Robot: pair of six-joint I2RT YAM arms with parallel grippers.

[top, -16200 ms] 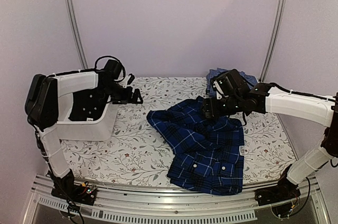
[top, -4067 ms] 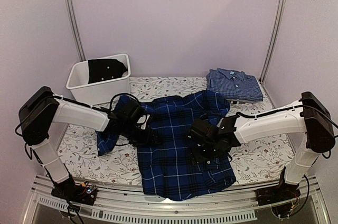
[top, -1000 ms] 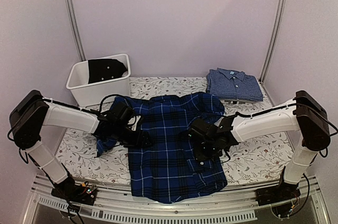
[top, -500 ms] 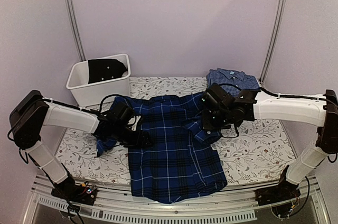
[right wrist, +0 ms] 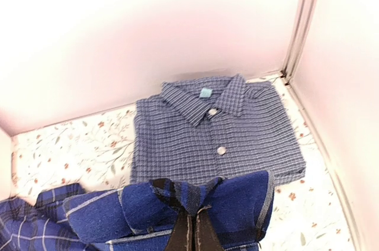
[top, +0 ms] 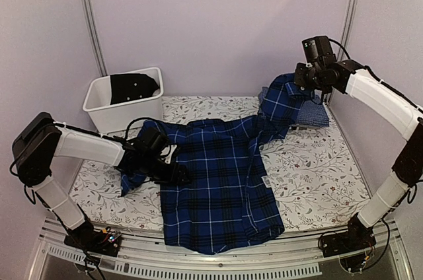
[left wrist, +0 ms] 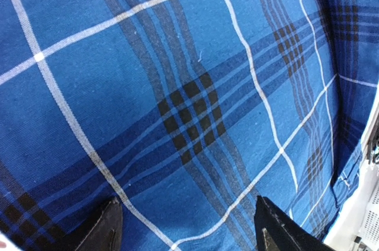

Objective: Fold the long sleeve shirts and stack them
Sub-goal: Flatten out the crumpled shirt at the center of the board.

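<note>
Floral tabletop (top: 317, 174): the right hand (right wrist: 189, 230), pinching the plaid shirt (top: 218, 181) by its sleeve (top: 281, 105), has lifted it high for folding; the left hand (left wrist: 188, 233) rests open on the cloth.

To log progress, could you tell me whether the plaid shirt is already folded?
No, the plaid shirt lies mostly spread out on the table, unfolded.

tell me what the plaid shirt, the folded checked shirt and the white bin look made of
plaid shirt: woven cloth, likely cotton, matte; the close view shows a fine thread weave, and it drapes in soft folds.
checked shirt: thin woven cloth too, matte, with a collar and pale buttons, probably plastic.
bin: looks like smooth moulded plastic, white, with rigid walls and a rounded rim.
</note>
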